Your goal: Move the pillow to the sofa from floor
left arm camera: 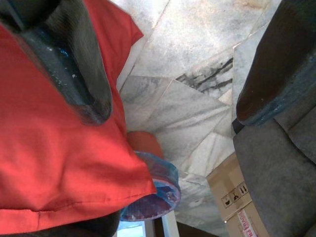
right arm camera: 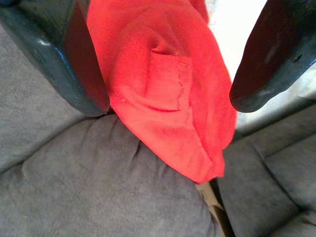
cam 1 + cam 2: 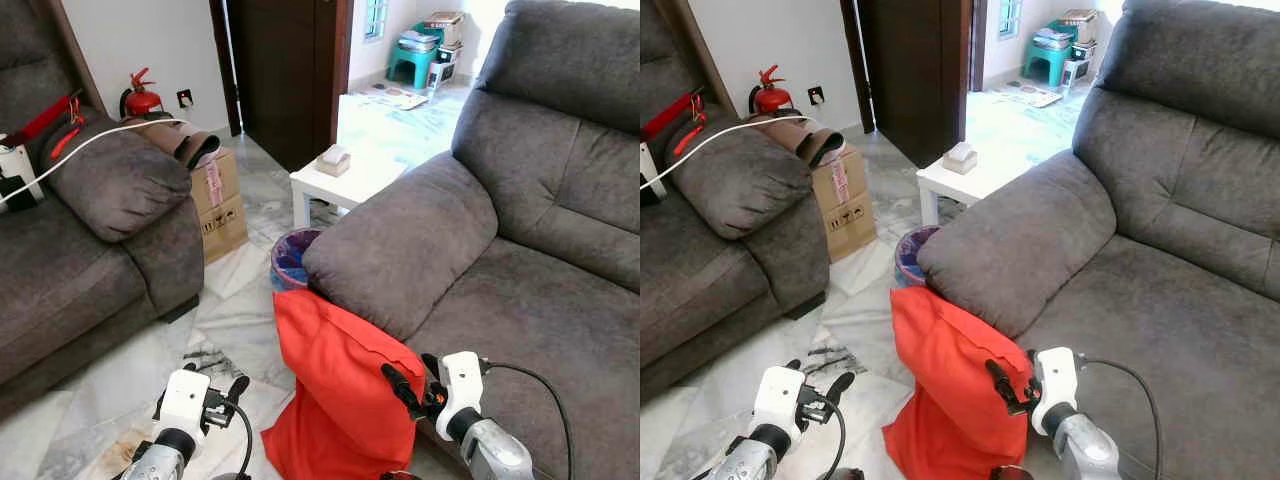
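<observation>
Closing in on red pillow [image 3: 340, 390], propped on floor vs sofa [image 3: 520, 300] front.
Right gripper [image 3: 412, 385] spread, straddling top corner for a pinch; left gripper [image 3: 222, 398] spread too, low nearby. Beyond: bin [image 3: 292, 256], white table [image 3: 340, 182].

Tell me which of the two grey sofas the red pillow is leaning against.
The sofa on the robot's right: the red pillow stands on the floor against its armrest. The other sofa, with the white cable, stands apart on the left.

red pillow [image 3: 335, 385] upright against sofa [image 3: 520, 300]
</observation>
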Robot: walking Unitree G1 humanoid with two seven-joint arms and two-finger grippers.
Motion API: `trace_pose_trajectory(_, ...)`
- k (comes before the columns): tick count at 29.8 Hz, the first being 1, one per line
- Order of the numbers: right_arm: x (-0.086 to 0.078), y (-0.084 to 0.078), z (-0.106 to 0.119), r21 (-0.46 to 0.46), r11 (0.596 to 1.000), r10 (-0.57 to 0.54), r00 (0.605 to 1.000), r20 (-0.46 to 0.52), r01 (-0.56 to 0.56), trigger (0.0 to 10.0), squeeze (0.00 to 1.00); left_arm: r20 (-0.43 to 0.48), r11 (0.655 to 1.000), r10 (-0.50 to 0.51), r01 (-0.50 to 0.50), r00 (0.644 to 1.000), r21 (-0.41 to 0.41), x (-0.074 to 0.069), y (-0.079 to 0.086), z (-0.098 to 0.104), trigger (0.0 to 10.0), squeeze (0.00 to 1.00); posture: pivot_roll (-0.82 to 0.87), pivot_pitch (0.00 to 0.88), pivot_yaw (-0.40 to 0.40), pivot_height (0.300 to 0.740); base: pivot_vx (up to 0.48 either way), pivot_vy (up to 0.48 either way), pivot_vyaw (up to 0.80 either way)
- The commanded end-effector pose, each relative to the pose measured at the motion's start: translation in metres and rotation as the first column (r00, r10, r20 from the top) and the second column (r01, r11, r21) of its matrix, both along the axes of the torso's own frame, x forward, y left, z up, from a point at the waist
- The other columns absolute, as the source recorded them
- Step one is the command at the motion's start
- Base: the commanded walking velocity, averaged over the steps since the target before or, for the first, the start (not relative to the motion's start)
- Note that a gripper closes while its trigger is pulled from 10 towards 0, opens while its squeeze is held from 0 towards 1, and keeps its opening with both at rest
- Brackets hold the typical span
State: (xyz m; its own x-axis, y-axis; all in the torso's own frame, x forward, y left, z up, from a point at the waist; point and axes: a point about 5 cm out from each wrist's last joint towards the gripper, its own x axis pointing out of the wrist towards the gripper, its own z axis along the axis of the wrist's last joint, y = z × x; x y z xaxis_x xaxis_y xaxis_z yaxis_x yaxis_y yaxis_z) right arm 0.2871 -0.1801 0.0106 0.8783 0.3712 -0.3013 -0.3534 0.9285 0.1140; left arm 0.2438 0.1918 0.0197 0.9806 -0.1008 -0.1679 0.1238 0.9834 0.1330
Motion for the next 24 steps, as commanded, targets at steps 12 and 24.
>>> trace_pose_trajectory(12,0.005,0.010,-0.003,-0.042,0.998,-0.036,0.999,-0.025,0.035,10.0,0.00,0.018,1.000,-0.010,0.010,1.000,-0.002,-0.005,-0.003,0.008,10.0,0.00,0.10,0.099,-0.016,0.607,0.000,0.000,0.00)
trace_pose_trajectory(24,0.005,0.013,-0.007,-0.051,0.996,-0.070,0.995,-0.075,0.067,10.0,0.00,0.016,1.000,-0.002,0.002,1.000,-0.007,-0.016,-0.006,0.011,10.0,0.00,0.14,0.131,-0.041,0.607,0.000,0.000,0.00)
